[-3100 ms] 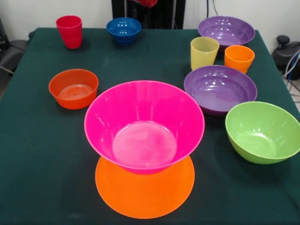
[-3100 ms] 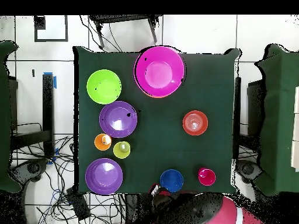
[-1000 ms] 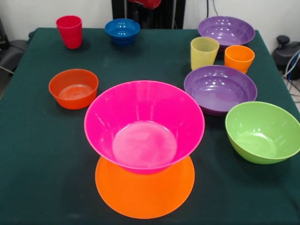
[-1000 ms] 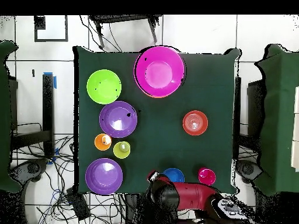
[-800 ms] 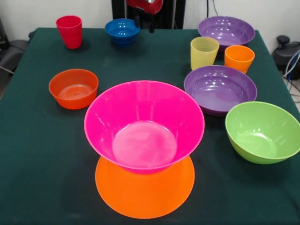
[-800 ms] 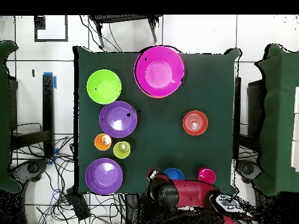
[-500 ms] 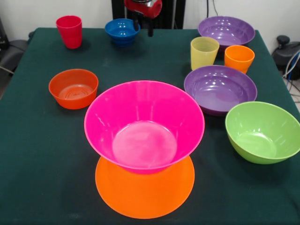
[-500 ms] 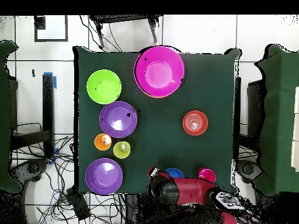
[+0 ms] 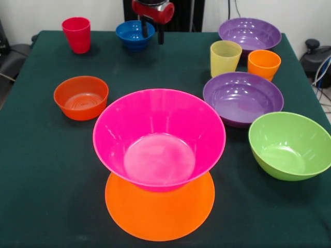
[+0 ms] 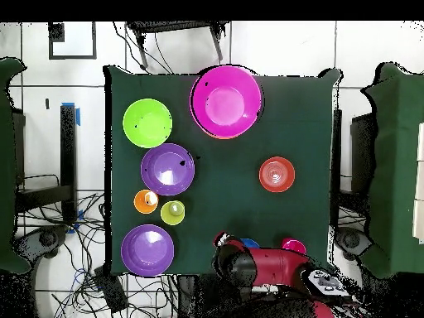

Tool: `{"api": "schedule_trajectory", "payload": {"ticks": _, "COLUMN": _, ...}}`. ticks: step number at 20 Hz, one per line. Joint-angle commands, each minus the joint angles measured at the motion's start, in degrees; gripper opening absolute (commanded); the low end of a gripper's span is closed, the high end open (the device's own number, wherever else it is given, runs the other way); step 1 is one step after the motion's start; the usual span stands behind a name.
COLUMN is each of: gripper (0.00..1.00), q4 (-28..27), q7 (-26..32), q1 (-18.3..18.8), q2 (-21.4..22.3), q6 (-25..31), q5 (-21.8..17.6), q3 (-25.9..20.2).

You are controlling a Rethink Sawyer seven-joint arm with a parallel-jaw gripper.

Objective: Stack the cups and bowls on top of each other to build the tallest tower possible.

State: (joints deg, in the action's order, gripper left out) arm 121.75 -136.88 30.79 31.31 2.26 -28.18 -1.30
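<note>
The tower is a large hot pink bowl (image 9: 159, 137) sitting upright on an upturned orange bowl (image 9: 160, 214) near the front edge. My gripper (image 9: 153, 33) hangs open at the far side. One finger is over the small blue bowl's (image 9: 133, 33) right rim and the other is outside it. Loose on the table are a red cup (image 9: 76, 34), a pale yellow cup (image 9: 225, 58), an orange cup (image 9: 264, 64), two purple bowls (image 9: 250, 33) (image 9: 243, 98), a lime green bowl (image 9: 289, 144) and a small red-orange bowl (image 9: 81, 97). From overhead, my arm (image 10: 265, 269) covers most of the blue bowl (image 10: 250, 243).
A dark green cloth covers the table (image 9: 46, 170). The pink bowl (image 10: 226, 101) stands at the table's front edge. The green bowl (image 10: 147, 122), a purple bowl (image 10: 168, 169) and the two pale cups (image 10: 173, 213) line the right side. Cables lie on the floor beside the table.
My gripper has come down from the top edge to the blue bowl's right rim. Overhead, the arm has moved out over the blue bowl. Bowls and cups have not moved.
</note>
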Motion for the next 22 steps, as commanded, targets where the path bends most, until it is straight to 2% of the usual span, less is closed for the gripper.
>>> {"api": "schedule_trajectory", "payload": {"ticks": 1, "gripper": 1.00, "q4": -8.25, "q7": -1.33, "q1": -5.32, "q2": -1.99, "q6": -3.96, "q5": -2.28, "q3": -0.09}}
{"api": "schedule_trajectory", "payload": {"ticks": 2, "gripper": 0.00, "q4": -8.77, "q7": -0.75, "q1": -5.88, "q2": -2.21, "q6": -4.13, "q5": -2.99, "q3": 0.35}}
{"api": "schedule_trajectory", "payload": {"ticks": 5, "gripper": 0.00, "q4": -9.46, "q7": -0.87, "q1": -7.67, "q2": -2.76, "q6": -4.43, "q5": -3.17, "q3": 1.84}}
{"api": "schedule_trajectory", "payload": {"ticks": 6, "gripper": 0.00, "q4": -9.60, "q7": -1.60, "q1": -8.38, "q2": -2.96, "q6": -4.08, "q5": -2.43, "q3": 2.43}}
{"api": "schedule_trajectory", "payload": {"ticks": 8, "gripper": 0.00, "q4": -10.88, "q7": -4.13, "q1": -12.29, "q2": -3.71, "q6": -1.78, "q5": 0.36, "q3": 6.03}}
{"api": "schedule_trajectory", "payload": {"ticks": 13, "gripper": 0.00, "q4": -11.67, "q7": -6.47, "q1": -14.74, "q2": -6.69, "q6": -3.78, "q5": 2.75, "q3": 7.87}}
{"api": "schedule_trajectory", "payload": {"ticks": 16, "gripper": 0.00, "q4": -11.66, "q7": -6.08, "q1": -14.73, "q2": -6.20, "q6": -3.81, "q5": 2.64, "q3": 7.56}}
{"api": "schedule_trajectory", "payload": {"ticks": 22, "gripper": 0.00, "q4": -14.27, "q7": 0.77, "q1": -7.93, "q2": -1.27, "q6": 3.18, "q5": 0.56, "q3": 0.49}}
